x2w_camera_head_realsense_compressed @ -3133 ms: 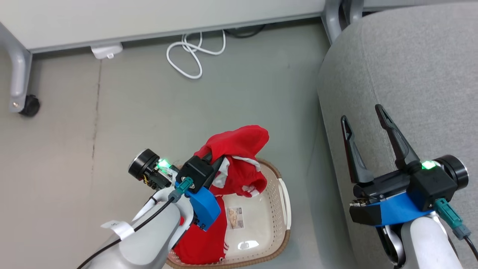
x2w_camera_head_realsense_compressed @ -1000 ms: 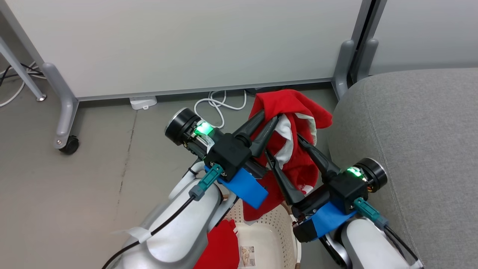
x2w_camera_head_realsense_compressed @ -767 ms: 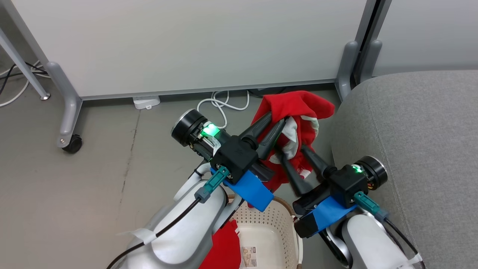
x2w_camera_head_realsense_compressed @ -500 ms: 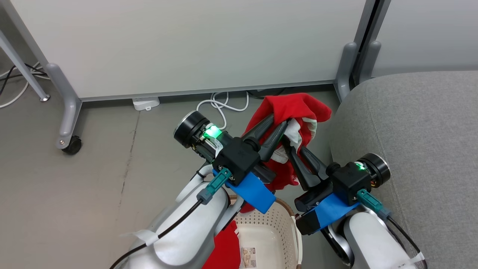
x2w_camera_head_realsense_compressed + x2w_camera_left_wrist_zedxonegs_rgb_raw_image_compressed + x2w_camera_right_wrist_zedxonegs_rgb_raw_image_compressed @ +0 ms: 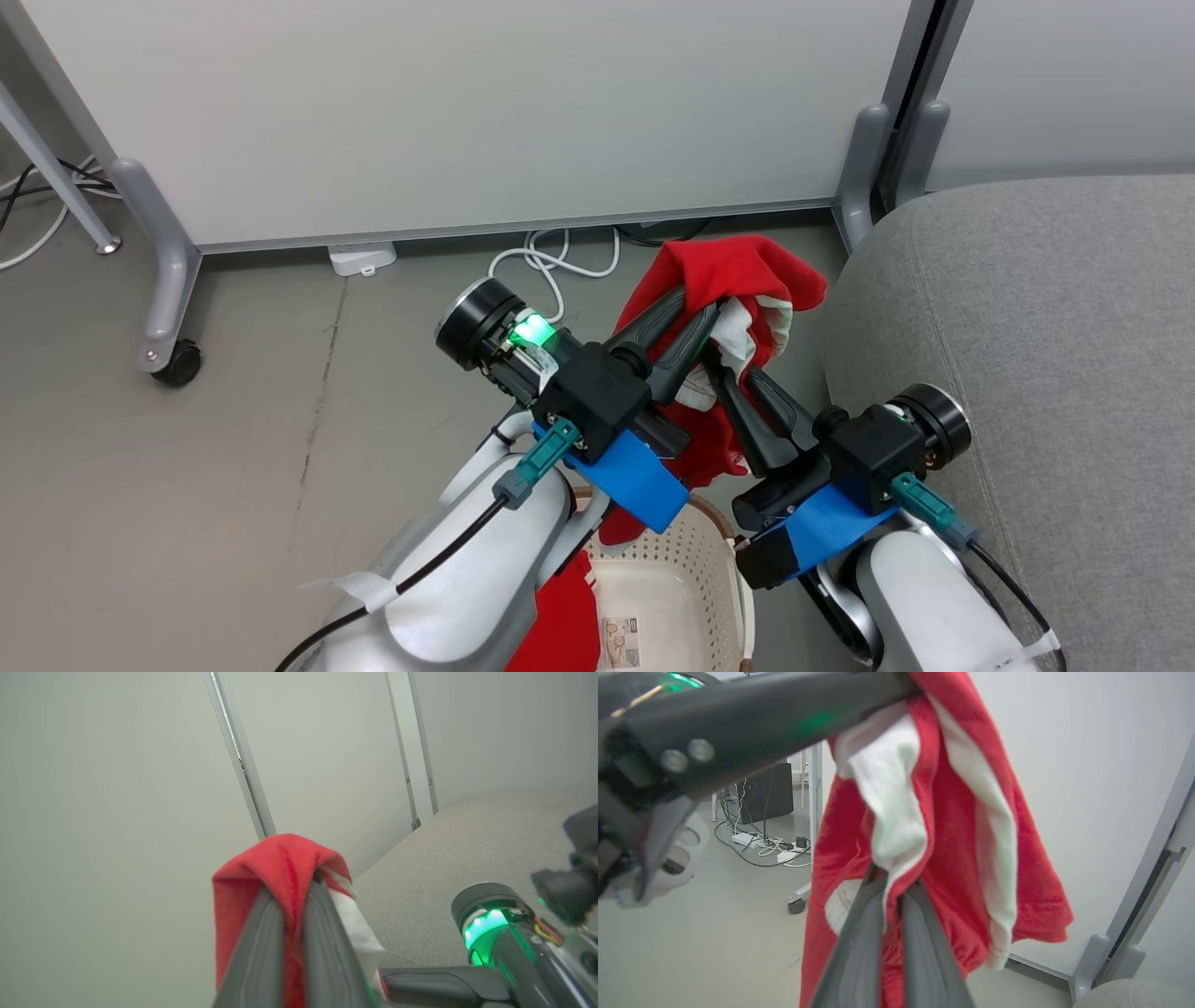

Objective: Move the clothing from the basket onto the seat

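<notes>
Head view: clamped a red garment in both the left gripper and the right gripper, above the basket, just beside the seat's left edge.

The head view looks steeply down on the floor from above. Each wrist view looks close along its own fingers. All three share the garment.

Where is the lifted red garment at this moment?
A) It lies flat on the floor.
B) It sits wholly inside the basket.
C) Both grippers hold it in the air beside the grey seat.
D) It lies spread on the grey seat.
C: the left gripper and the right gripper are both shut on the red garment, which hangs beside the seat, not on it.
</notes>
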{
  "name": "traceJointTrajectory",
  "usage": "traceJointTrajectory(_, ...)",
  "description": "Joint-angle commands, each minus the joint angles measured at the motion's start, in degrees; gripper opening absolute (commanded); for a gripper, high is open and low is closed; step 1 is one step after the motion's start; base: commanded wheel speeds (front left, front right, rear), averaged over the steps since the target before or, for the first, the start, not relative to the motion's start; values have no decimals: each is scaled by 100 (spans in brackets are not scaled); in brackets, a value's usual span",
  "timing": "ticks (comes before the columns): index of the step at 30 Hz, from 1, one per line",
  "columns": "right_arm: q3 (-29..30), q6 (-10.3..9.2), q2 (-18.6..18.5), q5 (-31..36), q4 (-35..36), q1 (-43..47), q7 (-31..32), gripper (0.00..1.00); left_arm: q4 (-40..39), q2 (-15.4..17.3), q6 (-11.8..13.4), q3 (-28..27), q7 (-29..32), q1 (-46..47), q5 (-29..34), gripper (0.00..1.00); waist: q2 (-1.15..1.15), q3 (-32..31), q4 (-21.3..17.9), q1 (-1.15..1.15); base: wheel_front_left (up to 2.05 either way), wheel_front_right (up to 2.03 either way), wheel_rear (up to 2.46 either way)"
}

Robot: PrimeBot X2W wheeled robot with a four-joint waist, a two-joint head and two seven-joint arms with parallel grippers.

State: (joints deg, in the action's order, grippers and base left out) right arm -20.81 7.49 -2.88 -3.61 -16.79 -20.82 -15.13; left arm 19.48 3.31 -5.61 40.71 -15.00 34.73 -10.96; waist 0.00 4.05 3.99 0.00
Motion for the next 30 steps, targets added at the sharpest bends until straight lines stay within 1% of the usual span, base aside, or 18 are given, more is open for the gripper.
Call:
traceJointTrajectory(1,-13,1,-1,-44,31,-37,-4,0,9,-5,-8,-37,-28,-55,45,0,0,0,-2,0,0,0,0)
traceJointTrajectory(5,-26,1,-1,-68,36,-36,-4,0,46,-9,-13,-59,-28,-71,18,0,0,2,-7,0,0,0,0)
traceJointTrajectory(6,-26,1,-1,-71,39,-34,-4,0,76,-11,-15,-55,-28,-83,-2,46,0,2,-9,0,0,0,0)
traceJointTrajectory(7,-24,1,-1,-79,42,-34,-4,0,85,-14,-18,-51,-28,-74,-2,100,0,6,-9,0,0,0,0)
traceJointTrajectory(21,199,1,-2,-39,49,-82,-4,0,139,-28,-24,4,-28,-9,45,100,0,180,-10,0,0,0,0)
traceJointTrajectory(25,323,1,-3,15,61,-44,-4,0,91,12,2,-34,-27,-25,85,100,0,277,-113,0,0,0,0)
traceJointTrajectory(30,548,1,-3,121,140,8,-4,0,52,129,-2,-59,-22,-94,132,100,0,436,-376,0,0,0,0)
